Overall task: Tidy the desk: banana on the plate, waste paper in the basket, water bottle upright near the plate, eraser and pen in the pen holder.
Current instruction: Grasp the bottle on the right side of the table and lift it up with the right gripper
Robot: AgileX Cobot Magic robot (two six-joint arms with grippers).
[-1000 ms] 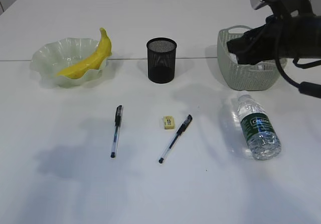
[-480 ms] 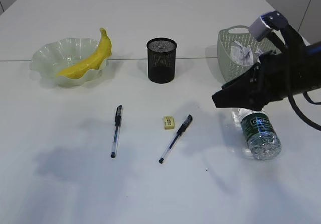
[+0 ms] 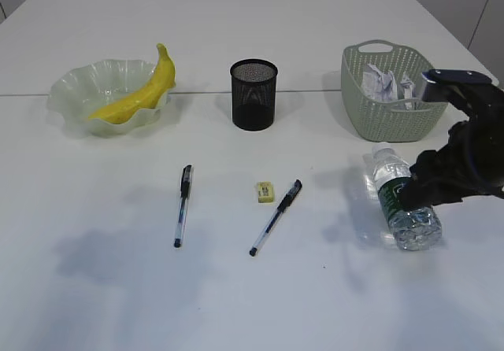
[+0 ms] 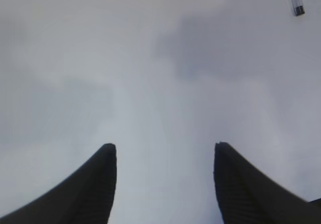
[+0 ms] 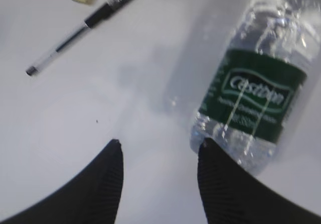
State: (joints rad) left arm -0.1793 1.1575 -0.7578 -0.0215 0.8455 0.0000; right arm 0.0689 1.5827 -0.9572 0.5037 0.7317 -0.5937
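Observation:
The banana [image 3: 142, 91] lies on the pale green plate [image 3: 67, 91] at the left. Crumpled waste paper [image 3: 380, 81] sits in the green basket [image 3: 386, 111]. The water bottle [image 3: 402, 201] lies on its side in front of the basket. My right gripper [image 5: 159, 144] hangs open well above the table beside the water bottle [image 5: 251, 88], its right finger over the bottle's lower end, nothing held. The eraser [image 3: 264, 191] and two pens [image 3: 182, 205] [image 3: 276, 217] lie mid-table, in front of the black mesh pen holder [image 3: 253, 95]. My left gripper [image 4: 163, 146] is open over bare table.
The right arm [image 3: 465, 162] reaches in from the right edge, between basket and bottle. A pen's tip [image 4: 295, 0] shows at the top right of the left wrist view. A seam crosses the table behind the plate and pen holder.
The right arm has swung from over the basket forward and down to the lying water bottle. The waste paper in the basket is now uncovered. Nothing else has moved.

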